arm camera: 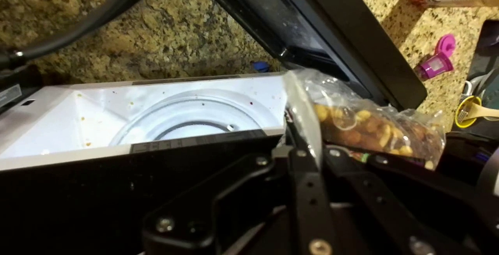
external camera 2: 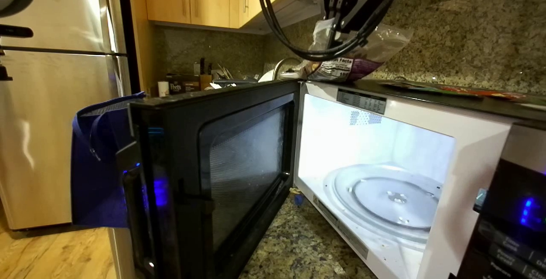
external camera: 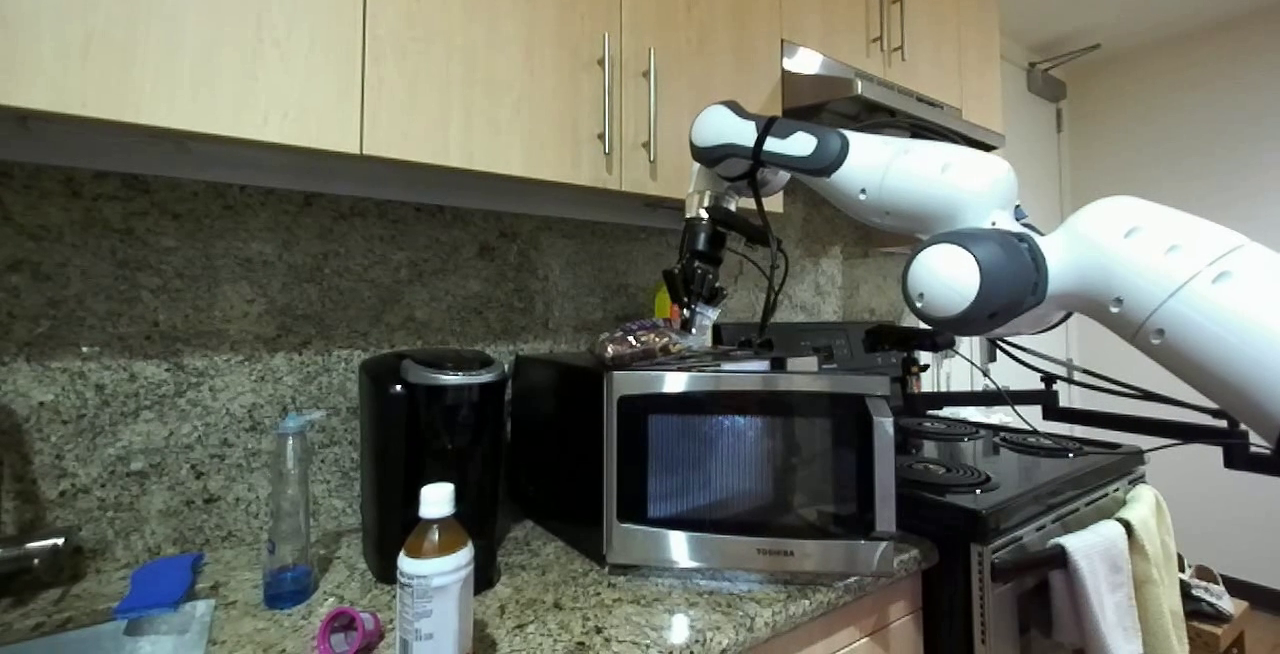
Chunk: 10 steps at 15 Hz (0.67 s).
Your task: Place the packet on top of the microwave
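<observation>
The packet is a clear plastic bag of nuts with a purple label. It shows in both exterior views (external camera: 640, 342) (external camera 2: 341, 69) and right of the fingers in the wrist view (arm camera: 370, 128). My gripper (external camera: 697, 308) is shut on the bag's clear upper film. It also shows at the top of an exterior view (external camera 2: 335, 36) and in the wrist view (arm camera: 312, 146), where the fingertips are partly hidden by film. The bag's lower part is at the hinge-side end of the microwave's top (external camera: 750, 464) (external camera 2: 426, 121), touching or almost touching it. The microwave door (external camera 2: 170, 151) stands open.
Flat colourful packages (external camera 2: 469, 90) lie on the microwave's top. A black coffee maker (external camera: 430, 464) stands beside it, with a white bottle (external camera: 436, 574) in front. Cabinets (external camera: 500, 54) hang overhead and a stone backsplash (external camera: 250, 284) is behind. Cables (external camera 2: 277, 27) hang from the arm.
</observation>
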Tool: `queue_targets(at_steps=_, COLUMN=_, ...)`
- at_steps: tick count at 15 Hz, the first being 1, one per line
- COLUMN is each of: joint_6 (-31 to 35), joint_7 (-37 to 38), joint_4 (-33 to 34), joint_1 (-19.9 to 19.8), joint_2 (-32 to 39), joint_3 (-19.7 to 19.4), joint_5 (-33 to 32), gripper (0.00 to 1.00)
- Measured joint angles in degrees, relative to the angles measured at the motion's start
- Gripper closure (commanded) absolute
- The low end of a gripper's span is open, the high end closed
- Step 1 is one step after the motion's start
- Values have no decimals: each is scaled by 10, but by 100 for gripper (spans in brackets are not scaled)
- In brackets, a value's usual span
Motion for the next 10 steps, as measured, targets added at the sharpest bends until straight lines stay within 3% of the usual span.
queue_targets(at_steps=10, joint_6=20, joint_7=-51, joint_4=1, joint_1=29, joint_2=4, joint_3=3, joint_5=0, gripper=10)
